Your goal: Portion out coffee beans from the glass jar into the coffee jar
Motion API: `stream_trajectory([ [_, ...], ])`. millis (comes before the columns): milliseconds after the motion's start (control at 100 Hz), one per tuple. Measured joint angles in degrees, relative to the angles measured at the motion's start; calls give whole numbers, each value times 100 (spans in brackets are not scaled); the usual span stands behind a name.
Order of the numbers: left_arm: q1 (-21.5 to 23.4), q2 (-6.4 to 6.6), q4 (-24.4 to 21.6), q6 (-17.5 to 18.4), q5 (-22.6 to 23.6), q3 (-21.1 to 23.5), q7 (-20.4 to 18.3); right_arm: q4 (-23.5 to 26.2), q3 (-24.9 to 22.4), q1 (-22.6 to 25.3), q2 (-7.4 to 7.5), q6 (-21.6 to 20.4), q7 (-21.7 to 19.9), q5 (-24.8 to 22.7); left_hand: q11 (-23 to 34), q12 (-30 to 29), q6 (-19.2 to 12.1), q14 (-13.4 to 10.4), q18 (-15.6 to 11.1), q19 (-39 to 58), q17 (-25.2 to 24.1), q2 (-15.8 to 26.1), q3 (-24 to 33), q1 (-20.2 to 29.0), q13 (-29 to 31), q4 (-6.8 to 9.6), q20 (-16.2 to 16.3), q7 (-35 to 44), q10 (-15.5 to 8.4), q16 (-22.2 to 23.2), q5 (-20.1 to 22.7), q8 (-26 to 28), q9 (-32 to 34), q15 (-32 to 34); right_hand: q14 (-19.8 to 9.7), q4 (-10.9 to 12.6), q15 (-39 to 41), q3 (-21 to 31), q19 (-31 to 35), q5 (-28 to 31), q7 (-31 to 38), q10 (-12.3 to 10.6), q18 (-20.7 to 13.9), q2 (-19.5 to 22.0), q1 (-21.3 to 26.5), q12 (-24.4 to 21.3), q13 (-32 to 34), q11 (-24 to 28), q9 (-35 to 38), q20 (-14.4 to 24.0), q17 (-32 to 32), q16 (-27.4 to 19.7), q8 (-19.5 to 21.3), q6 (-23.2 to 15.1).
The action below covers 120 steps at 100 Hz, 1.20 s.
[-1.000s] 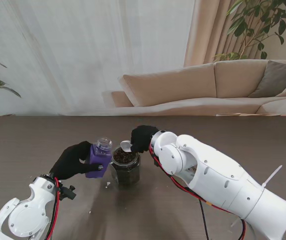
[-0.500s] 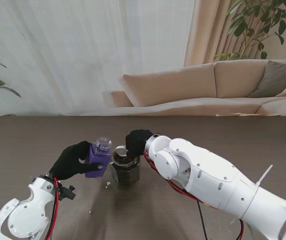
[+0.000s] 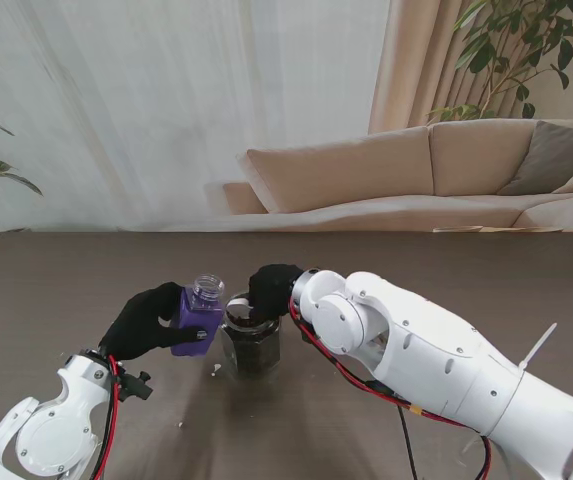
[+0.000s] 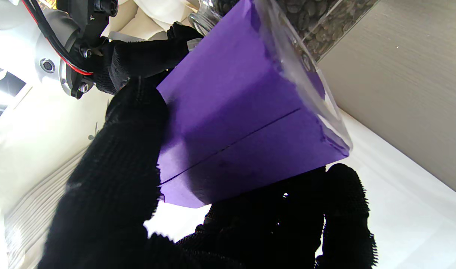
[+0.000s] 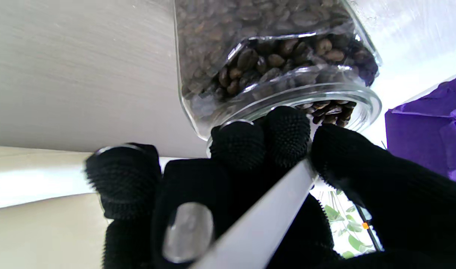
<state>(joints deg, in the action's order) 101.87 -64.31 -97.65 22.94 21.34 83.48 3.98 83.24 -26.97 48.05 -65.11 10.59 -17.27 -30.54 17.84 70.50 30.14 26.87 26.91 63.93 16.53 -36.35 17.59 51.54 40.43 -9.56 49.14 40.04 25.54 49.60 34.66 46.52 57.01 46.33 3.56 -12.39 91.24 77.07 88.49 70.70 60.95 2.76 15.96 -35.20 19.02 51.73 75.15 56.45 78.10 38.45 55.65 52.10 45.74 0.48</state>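
Spoon (image 5: 265,220) lowered (between fingers (image 5: 287,134)), into glass jar (image 3: 253,345)

No text, brand, number or sign can be read anywhere. The purple label on the coffee jar (image 3: 198,318), left of centre in the stand view, is blank, and the glass jar (image 3: 253,340) beside it carries no lettering.

The right hand (image 3: 271,288) covers the glass jar's (image 3: 253,345) mouth; the coffee jar (image 3: 199,315) crowds its left side.

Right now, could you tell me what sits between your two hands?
In the stand view, the purple-labelled coffee jar, held by the left hand, and the glass jar of beans beneath the right hand.
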Motion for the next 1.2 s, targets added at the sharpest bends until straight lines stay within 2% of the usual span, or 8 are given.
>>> stream_trajectory([
  [180,3,0,-20,-25,2,-1,0,19,-26,-15,-22,235,-96,279,0,0,0,0,0,0,0,0,0,0,0,0,0,0,0,0,0,0,0,0,0,0,0,0,0,0,-4,0,0,0,0,-11,0,11,1,0,0,0,2,0],
  [350,1,0,-24,-37,2,-10,1,-14,117,-109,-22,181,-86,-159,0,0,0,0,0,0,-1,0,0,0,0,0,0,0,0,0,0,0,0,0,0,1,0,0,0,0,-9,0,0,10,0,-12,0,10,3,0,0,0,5,-2],
  [490,-7,0,-24,-38,-13,-20,-9,-59,192,-162,-37,181,-31,-156,0,0,0,1,0,0,-1,0,0,0,0,0,0,0,0,0,0,0,0,0,0,1,0,0,0,1,-9,0,0,10,0,-25,0,98,4,0,0,0,7,-2],
  [600,-9,0,-24,-53,-19,-26,-11,-74,188,-180,-42,194,-70,97,0,0,0,1,0,0,-1,0,0,0,0,0,0,0,0,0,0,0,0,0,0,1,15,0,0,19,-7,2,0,10,0,-31,0,192,17,0,0,0,8,-2],
  [700,1,0,-30,-76,-17,-25,-9,-49,136,-197,-34,259,-280,481,0,0,0,2,0,0,-3,0,0,0,0,0,0,0,0,0,0,0,0,0,18,1,70,0,0,70,-11,12,-2,7,0,-36,58,277,96,0,0,0,8,-4],
  [840,17,-1,-53,-85,-9,-18,-1,8,102,-201,-29,424,-424,671,0,0,0,3,0,0,-3,0,0,0,0,0,1,0,0,0,0,0,0,0,18,1,70,0,0,70,-53,12,-2,4,0,-36,58,222,96,0,0,0,9,-6],
  [1200,19,-1,-62,-97,-19,-22,-7,51,106,-186,-46,824,-373,586,0,0,0,4,0,0,-4,0,0,0,-1,0,1,0,0,0,0,0,0,0,18,1,70,0,0,70,-60,12,-2,4,0,-36,58,131,96,0,0,0,7,-12],
])
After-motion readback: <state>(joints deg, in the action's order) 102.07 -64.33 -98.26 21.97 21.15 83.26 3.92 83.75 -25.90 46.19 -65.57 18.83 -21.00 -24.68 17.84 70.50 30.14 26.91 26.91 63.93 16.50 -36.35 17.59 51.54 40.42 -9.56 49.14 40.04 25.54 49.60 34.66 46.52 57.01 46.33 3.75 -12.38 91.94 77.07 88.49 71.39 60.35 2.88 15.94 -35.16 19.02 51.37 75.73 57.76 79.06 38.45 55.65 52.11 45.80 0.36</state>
